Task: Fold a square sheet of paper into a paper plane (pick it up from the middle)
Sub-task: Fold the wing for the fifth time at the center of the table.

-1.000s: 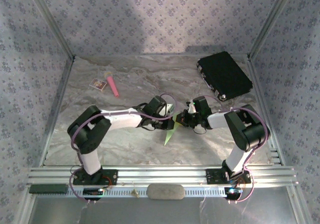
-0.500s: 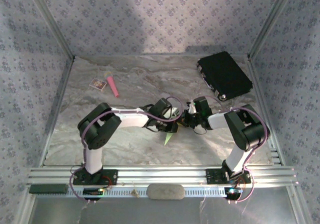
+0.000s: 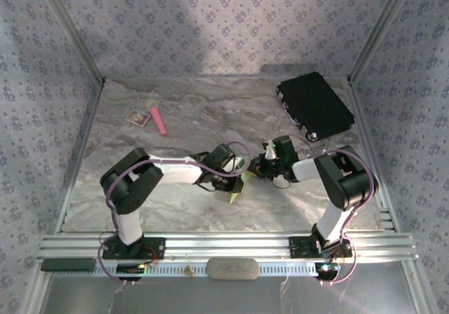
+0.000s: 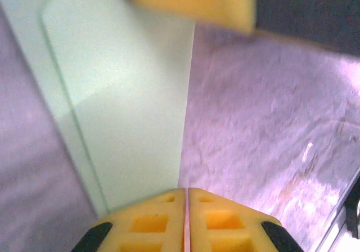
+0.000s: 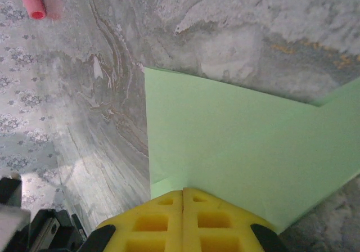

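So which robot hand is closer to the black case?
Right. The right gripper pinches the green paper on the black case's side; the left gripper is farther away.

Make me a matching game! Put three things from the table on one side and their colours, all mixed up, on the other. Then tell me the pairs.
Things:
1. folded paper
2. stick
3. flat case

Colours:
A. black
B. pink
C. lime green

Pairs: 1-C, 2-B, 3-A
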### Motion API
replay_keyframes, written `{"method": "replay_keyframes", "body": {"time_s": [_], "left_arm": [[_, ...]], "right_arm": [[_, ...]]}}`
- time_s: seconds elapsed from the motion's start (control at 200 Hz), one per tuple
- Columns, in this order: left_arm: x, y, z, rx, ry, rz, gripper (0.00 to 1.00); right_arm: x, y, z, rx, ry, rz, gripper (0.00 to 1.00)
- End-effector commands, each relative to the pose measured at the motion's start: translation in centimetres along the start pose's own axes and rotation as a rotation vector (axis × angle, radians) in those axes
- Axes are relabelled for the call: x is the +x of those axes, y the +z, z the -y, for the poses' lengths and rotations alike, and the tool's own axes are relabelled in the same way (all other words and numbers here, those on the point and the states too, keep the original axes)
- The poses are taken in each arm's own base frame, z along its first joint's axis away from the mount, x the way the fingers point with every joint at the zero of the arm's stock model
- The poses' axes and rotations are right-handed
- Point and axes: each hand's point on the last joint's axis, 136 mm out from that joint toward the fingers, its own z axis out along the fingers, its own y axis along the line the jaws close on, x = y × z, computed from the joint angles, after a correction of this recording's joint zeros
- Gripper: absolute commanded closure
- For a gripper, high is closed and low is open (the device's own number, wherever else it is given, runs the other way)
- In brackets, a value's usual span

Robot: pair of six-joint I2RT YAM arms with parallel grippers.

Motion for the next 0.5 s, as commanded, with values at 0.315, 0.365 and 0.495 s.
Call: {"method": "replay_keyframes", "body": {"time_s": [0.315,0.365,0.495], "left_arm": [[3.9,-4.7,-1.0,-0.151,-0.002,0.127,0.91],[2.8,-5.9,-1.0,-0.172,0.003,0.194,0.88],[0.7,-7.9,-1.7,-0.175,-0.032,0.294,0.84]], "right_arm": [[0.4,0.2,0.1,0.016,-0.099,-0.026,1.0],[-0.1,-0.2,-0.9,0.009,-0.13,-0.012,1.0],[-0.7,-2.3,-3.8,0.039,-0.244,0.029,0.94]]}}
